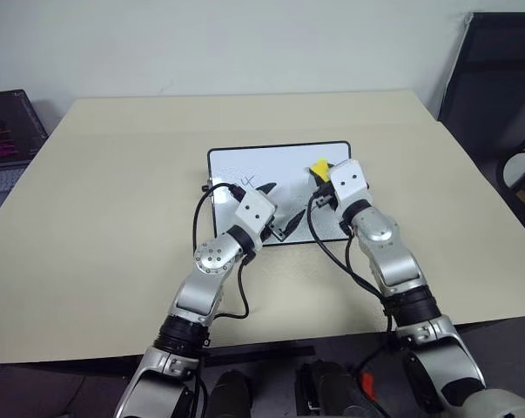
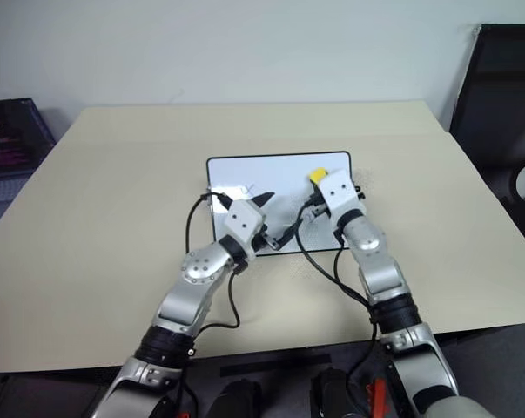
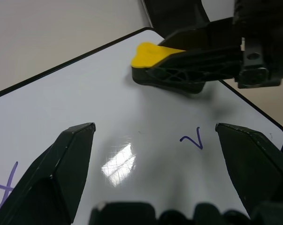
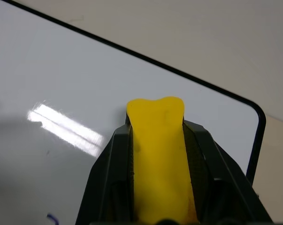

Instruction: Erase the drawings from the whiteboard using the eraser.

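Pinched between our right gripper's two black fingers sits the yellow eraser, its rounded front end sticking out past the fingertips. We hold it over the whiteboard, near the far right corner of it, where the thin black frame bends round; whether the eraser touches the white surface or hangs just above it, we cannot tell. Our left gripper has its fingers spread wide apart and holds nothing, and it points over the near part of the same board, with the right gripper and the eraser across from it. Between these open fingers we see one of the drawings, a small dark mark like a checkmark, and beside the left finger is another mark, partly cut by the edge of the picture. From the head we also see a small scribble on the left half of the board, just beyond our left gripper. The board lies flat near the middle of a beige table. On the far left beside the table stands a laptop, and on the far right a black chair.
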Tool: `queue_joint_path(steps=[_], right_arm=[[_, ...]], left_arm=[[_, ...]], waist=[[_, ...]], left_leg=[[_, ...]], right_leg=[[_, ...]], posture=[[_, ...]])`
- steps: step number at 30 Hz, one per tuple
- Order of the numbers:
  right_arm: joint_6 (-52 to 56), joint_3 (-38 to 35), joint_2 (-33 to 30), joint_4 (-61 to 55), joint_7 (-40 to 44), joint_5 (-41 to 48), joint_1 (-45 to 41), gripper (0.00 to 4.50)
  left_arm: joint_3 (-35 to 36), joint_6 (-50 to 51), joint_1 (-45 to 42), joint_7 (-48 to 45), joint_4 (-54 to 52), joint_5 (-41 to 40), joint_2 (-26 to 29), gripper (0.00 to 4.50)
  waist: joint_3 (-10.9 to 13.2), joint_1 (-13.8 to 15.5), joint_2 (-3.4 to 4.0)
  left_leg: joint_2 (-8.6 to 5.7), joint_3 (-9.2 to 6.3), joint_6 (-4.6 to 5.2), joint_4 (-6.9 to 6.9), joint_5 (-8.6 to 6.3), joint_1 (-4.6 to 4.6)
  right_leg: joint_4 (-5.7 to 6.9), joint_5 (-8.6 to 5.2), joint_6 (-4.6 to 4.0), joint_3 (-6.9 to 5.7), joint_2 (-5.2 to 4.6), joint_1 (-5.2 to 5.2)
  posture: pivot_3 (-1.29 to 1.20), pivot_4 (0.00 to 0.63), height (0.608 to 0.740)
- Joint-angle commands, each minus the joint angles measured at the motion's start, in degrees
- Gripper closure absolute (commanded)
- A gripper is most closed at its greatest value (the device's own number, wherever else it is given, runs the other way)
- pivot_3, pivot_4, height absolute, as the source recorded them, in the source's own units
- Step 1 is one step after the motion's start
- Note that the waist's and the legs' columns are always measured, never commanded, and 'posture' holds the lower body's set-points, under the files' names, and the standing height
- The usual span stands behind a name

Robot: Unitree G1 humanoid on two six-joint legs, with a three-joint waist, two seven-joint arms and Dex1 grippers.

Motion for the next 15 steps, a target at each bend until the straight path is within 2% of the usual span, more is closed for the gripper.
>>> queue_joint_path(steps=[1,7,15], right_arm=[[-2.1,-0.7,0.0,2.3,-0.8,-0.6,-2.6,3.37],[1.8,0.4,-0.4,3.5,-0.3,-2.2,-3.1,3.37],[5.5,0.9,-1.6,-0.8,2.3,-1.9,1.2,3.37]], left_arm=[[0.5,-1.4,-1.4,0.1,-0.8,0.1,0.0,0.0],[0.3,-1.1,-0.5,0.3,-2.0,0.0,-0.2,0.0],[0.9,-0.7,-0.1,0.8,-2.6,0.1,0.2,0.0]], waist=[[0.0,0.0,0.0],[0.0,0.0,0.0],[0.0,0.0,0.01]], left_leg=[[0.0,0.0,0.0,0.0,0.0,-0.02],[0.0,-0.01,0.01,0.04,0.0,0.07],[0.0,0.0,0.01,0.05,0.01,0.13]], right_leg=[[-0.01,0.0,0.0,0.01,0.0,-0.01],[0.12,0.01,0.01,0.0,-0.01,0.02],[0.17,0.01,0.01,0.0,-0.01,0.06]], posture=[[0.0,0.15,0.74],[0.0,0.15,0.74],[0.0,0.15,0.74]])
